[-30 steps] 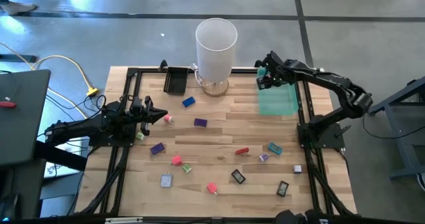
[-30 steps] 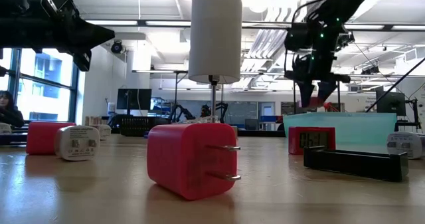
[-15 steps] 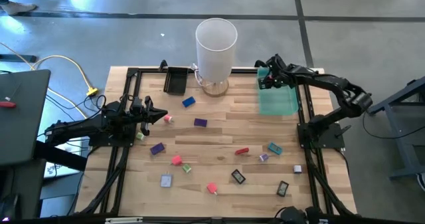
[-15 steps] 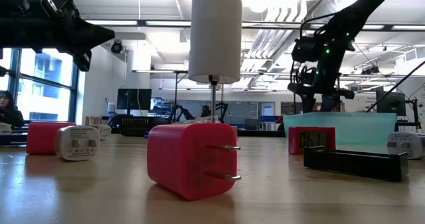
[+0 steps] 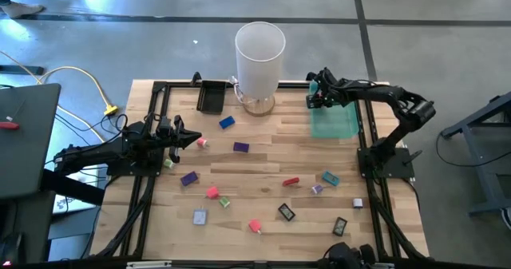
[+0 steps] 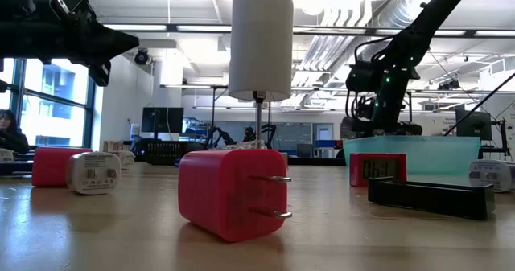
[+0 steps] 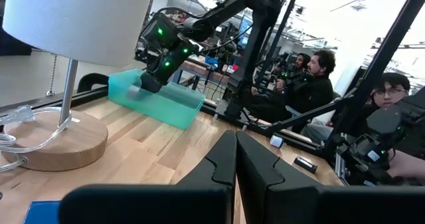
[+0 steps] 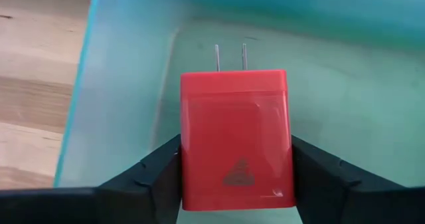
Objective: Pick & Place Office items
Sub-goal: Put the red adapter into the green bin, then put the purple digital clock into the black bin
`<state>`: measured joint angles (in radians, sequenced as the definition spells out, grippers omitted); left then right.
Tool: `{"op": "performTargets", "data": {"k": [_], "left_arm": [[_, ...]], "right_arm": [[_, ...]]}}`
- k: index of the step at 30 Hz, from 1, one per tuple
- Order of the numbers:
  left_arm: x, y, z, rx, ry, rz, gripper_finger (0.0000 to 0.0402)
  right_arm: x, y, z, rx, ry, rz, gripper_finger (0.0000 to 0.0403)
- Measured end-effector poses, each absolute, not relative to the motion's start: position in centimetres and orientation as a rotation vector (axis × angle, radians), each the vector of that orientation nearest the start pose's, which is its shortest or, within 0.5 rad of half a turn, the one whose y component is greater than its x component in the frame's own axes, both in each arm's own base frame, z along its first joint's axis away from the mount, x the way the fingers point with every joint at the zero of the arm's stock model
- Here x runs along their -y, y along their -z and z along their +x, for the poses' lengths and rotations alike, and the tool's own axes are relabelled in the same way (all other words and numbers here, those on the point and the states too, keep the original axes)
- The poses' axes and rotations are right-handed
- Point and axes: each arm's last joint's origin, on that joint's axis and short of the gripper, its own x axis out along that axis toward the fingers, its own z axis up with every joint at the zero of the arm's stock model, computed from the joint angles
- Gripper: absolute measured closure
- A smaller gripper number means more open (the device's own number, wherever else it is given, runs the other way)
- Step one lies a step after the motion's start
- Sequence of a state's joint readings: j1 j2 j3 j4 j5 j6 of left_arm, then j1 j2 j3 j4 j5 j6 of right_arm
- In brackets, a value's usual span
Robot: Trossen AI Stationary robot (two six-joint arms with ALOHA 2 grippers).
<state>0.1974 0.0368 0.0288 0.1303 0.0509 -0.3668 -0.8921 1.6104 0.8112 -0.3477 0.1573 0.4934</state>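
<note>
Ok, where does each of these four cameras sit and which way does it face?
High view: overhead, straight down on the table; both arms show, left tool and right tool.
Low view: at table-top height, level past a red charger into the room; the right arm comes from above.
Left wrist view: past its own shut fingers towards the lamp base.
Right wrist view: down into the green tray; its fingers flank a red plug.
Shared: left wrist and high views both show the tray and right arm.

A lamp [image 5: 259,57] stands at the bench's [image 5: 263,165] far edge between two trays [image 5: 211,96] [image 5: 334,121], with small office items [image 5: 239,148] scattered nearer across the middle
</note>
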Motion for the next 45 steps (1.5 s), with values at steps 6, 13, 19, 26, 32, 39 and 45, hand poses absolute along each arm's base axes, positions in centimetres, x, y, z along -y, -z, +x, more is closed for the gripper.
{"op": "performTargets", "data": {"k": [6, 13, 19, 26, 32, 39, 45], "left_arm": [[-1.8, -18.3, 9.6, 0.148, -0.122, -0.35, 0.0401], [-1.8, -18.3, 9.6, 0.147, -0.122, -0.35, 0.0401], [-1.8, -18.3, 9.6, 0.147, -0.122, -0.35, 0.0401], [-1.8, -18.3, 9.6, 0.147, -0.123, -0.35, 0.0401], [-1.8, -18.3, 9.6, 0.147, -0.123, -0.351, 0.0401], [-1.8, -18.3, 9.6, 0.147, -0.122, -0.35, 0.0401], [-1.7, -18.3, 9.6, 0.144, -0.112, -0.356, 0.0401]], "right_arm": [[22.3, -14.6, 17.6, -0.906, 1.173, 0.786, 0.0179], [22.2, -14.6, 17.7, -0.892, 1.182, 0.809, 0.0177], [22.3, -15.2, 17.7, -0.849, 1.185, 0.8, 0.0177], [21.7, -17.6, 17.2, -0.769, 1.188, 0.801, 0.0176], [20.4, -20.3, 16.6, -0.712, 1.066, 0.791, 0.0176], [18.1, -24.0, 16.2, -0.581, 0.908, 0.756, 0.0176], [15.2, -26.5, 16.7, -0.511, 0.798, 0.66, 0.0176]]}}
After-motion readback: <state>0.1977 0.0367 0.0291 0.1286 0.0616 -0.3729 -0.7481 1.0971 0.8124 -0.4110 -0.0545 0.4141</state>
